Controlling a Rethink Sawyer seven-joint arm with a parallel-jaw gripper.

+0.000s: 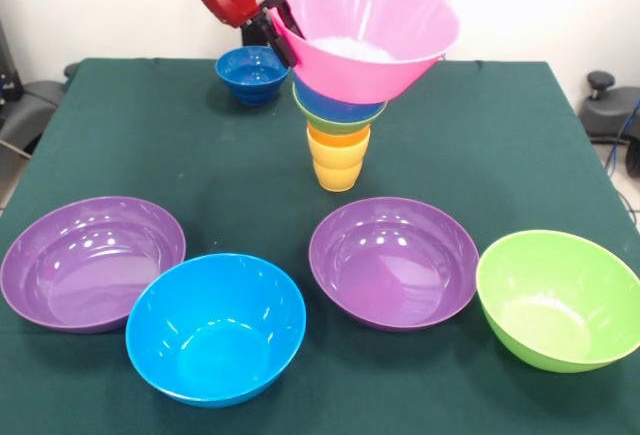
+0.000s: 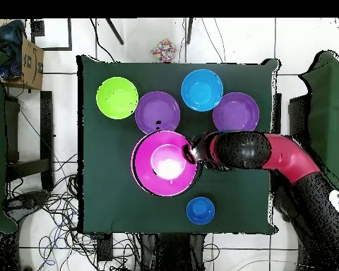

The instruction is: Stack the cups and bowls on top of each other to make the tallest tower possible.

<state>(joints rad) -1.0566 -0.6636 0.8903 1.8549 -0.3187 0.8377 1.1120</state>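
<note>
We see a big pink bowl (image 1: 375, 30) tipped to one side on top of the tower (image 1: 338, 140), near the top middle of the front view. Under it sit a light blue bowl (image 1: 335, 105), a small green bowl (image 1: 335, 123), an orange cup (image 1: 338, 141) and a yellow cup (image 1: 337, 169). A small dark blue bowl (image 1: 251, 73) stands upper left. Along the bottom lie two purple bowls (image 1: 92, 260) (image 1: 393, 260), a blue bowl (image 1: 215, 327) and a green bowl (image 1: 560, 298).

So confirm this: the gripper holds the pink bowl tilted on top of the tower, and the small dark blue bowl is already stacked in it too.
Wrong on the last part. The front view shows the small dark blue bowl standing alone on the table, apart from the tower. The gripper does hold the pink bowl tilted on top.
</note>
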